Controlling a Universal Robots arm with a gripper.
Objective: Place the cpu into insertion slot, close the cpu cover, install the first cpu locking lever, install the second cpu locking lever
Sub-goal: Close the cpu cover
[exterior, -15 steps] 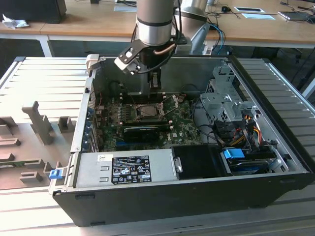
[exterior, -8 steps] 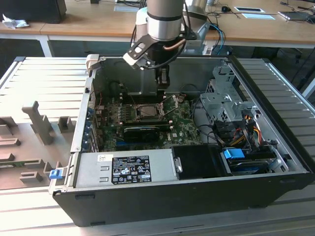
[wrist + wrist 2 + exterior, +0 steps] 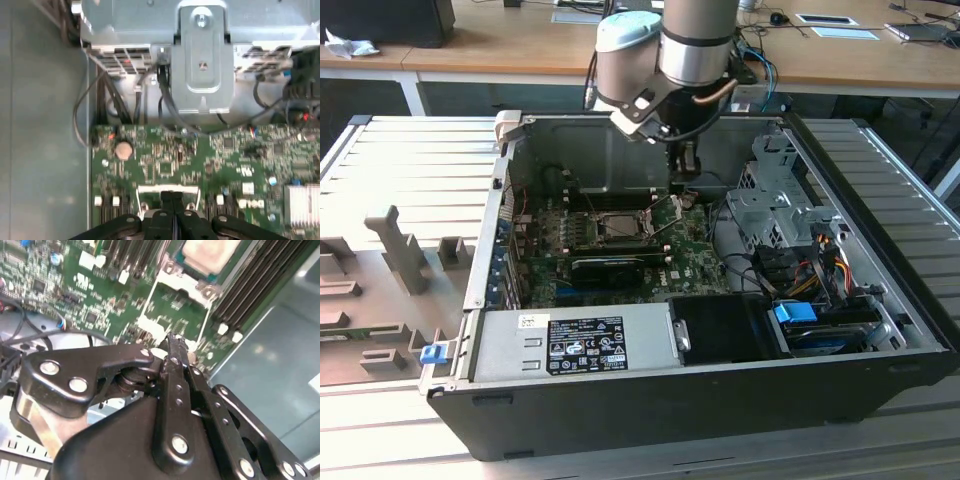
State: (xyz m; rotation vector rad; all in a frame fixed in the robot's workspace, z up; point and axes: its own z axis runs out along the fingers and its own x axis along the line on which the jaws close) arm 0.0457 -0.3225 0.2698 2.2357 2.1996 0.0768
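Second wrist view: one cpu (image 3: pixel 206 252), one hand (image 3: pixel 173 342) at cpu cover (image 3: pixel 186 286).

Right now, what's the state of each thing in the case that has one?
cpu: seated in the insertion slot, face up, uncovered.
cpu cover: open, clear of the slot, board visible through its window.
gripper: shut, tips at the cover's edge; cannot tell if it pinches the cover.
computer case: lying flat, side open.
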